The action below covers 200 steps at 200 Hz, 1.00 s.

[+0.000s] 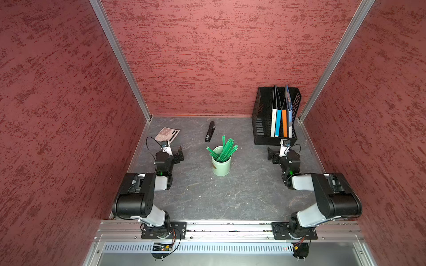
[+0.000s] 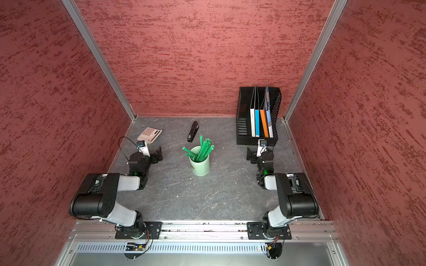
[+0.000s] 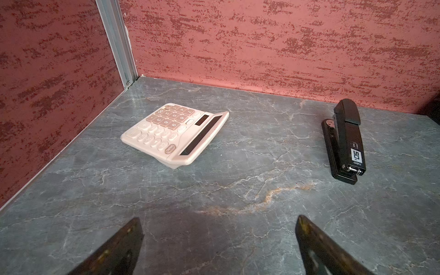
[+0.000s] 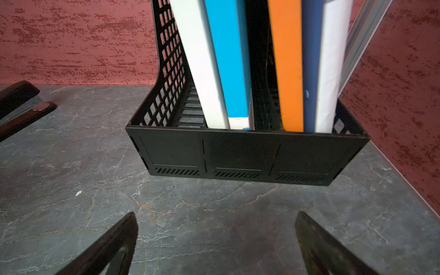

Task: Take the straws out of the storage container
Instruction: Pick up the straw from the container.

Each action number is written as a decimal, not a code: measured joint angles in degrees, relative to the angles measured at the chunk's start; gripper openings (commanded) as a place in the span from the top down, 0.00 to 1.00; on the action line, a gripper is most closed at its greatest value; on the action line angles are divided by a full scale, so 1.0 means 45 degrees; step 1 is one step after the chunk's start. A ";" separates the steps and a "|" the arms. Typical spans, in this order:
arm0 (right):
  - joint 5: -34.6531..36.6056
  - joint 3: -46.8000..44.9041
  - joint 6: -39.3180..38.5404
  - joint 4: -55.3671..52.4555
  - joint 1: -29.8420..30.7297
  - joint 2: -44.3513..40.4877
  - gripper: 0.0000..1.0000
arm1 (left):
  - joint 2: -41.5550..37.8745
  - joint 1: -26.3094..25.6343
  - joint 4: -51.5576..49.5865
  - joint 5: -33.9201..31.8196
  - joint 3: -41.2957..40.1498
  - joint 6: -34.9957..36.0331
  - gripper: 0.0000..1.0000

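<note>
storage container: stands mid-bench, props straws leaning, tops free for pulling | left fingers: spread, empty | right fingers: spread, empty

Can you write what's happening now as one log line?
straws: in cup | left fingers: open, empty | right fingers: open, empty | cup: upright, untouched

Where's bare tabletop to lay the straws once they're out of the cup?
Widest: tabletop from the mint cup to the front rail. Also cup to right end effector, and stapler to file rack. Crowded: calculator beside the left end effector.
</note>
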 measured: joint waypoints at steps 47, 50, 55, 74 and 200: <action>-0.0053 0.0000 0.0000 0.0000 0.0000 0.0000 0.01 | 0.0000 0.0000 0.0005 -0.0005 0.0000 0.0000 0.00; -0.0058 0.0000 0.0000 0.0000 0.0000 0.0000 0.01 | 0.0000 0.0000 0.0005 -0.0005 0.0000 0.0000 0.00; -0.0058 0.0000 0.0000 0.0000 0.0000 0.0000 0.01 | 0.0000 0.0000 0.0005 0.0000 0.0000 0.0000 0.00; -0.0092 0.0000 0.0000 0.0000 0.0000 0.0000 0.01 | 0.0000 0.0000 0.0005 0.0000 0.0000 0.0000 0.00; -0.0136 0.0000 0.0000 0.0000 0.0000 0.0000 0.01 | 0.0000 0.0000 0.0005 0.0000 0.0000 0.0000 0.00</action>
